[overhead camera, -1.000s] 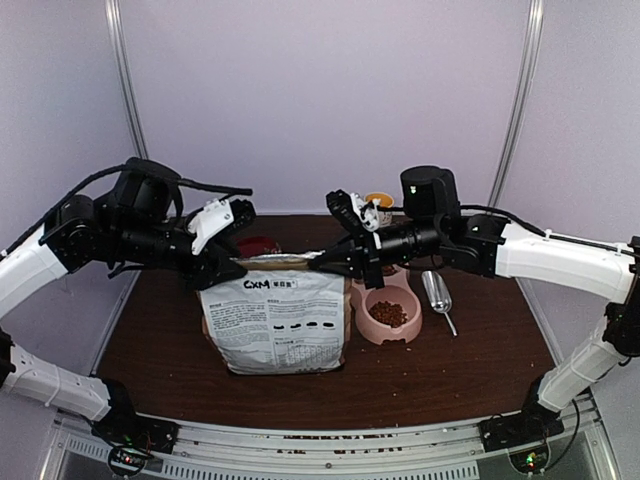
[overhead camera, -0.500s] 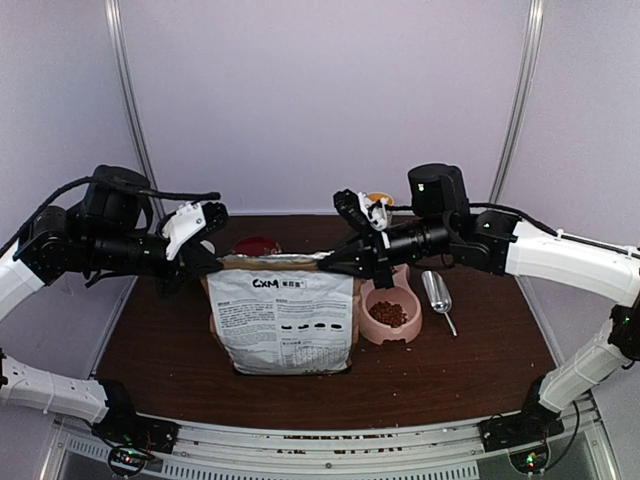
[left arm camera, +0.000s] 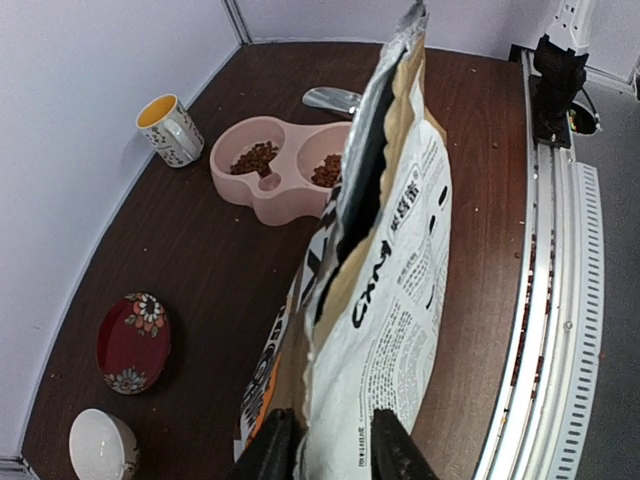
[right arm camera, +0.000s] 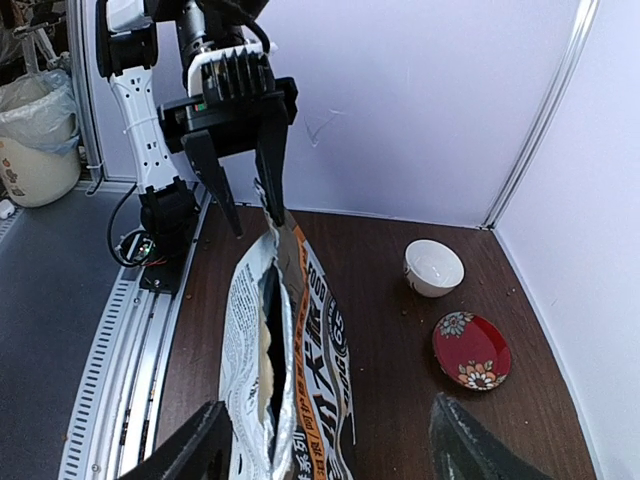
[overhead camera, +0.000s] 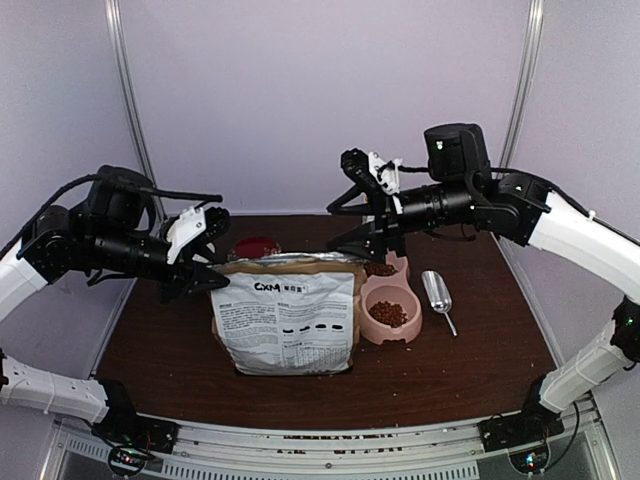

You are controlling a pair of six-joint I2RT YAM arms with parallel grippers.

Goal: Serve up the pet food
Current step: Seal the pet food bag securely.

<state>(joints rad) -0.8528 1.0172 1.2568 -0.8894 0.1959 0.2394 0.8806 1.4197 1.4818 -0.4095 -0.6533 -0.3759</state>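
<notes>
Two hands and seven items, on a brown tabletop (overhead camera: 165, 350).

1. Pet food bag (overhead camera: 285, 320): upright at mid-tabletop, white "CXM" face toward my bases, top open. Both wrist views look into the mouth: silver lining, with an orange band down one side. I cannot make out the contents.
2. Kibble (left arm camera: 258, 158): small brown pellets in both wells of item 3. The left wrist view shows both heaps best.
3. Pink double feeder (left arm camera: 290, 205): just beside the bag's right side.
4. Metal scoop (overhead camera: 437, 291): lying flat, right of the feeder.
5. Red flowered saucer (right arm camera: 471, 350): behind the bag. The top view shows only a sliver of it, while both wrist views show it whole.
6. White bowl (right arm camera: 433, 267): next to the saucer. Seen clearly in the wrist views only.
7. Mug (left arm camera: 170, 130), yellow inside: near the feeder, by the wall. Seen clearly in the left wrist view only.

My left hand (right arm camera: 258, 220): fingers apart at the bag's top left corner. My own wrist view shows the bag's edge rising between them. The right wrist view shows one tip at the corner, but I cannot tell whether it touches.

My right hand (right arm camera: 330, 405): fingers spread wide, holding nothing, raised above the bag's right end.
</notes>
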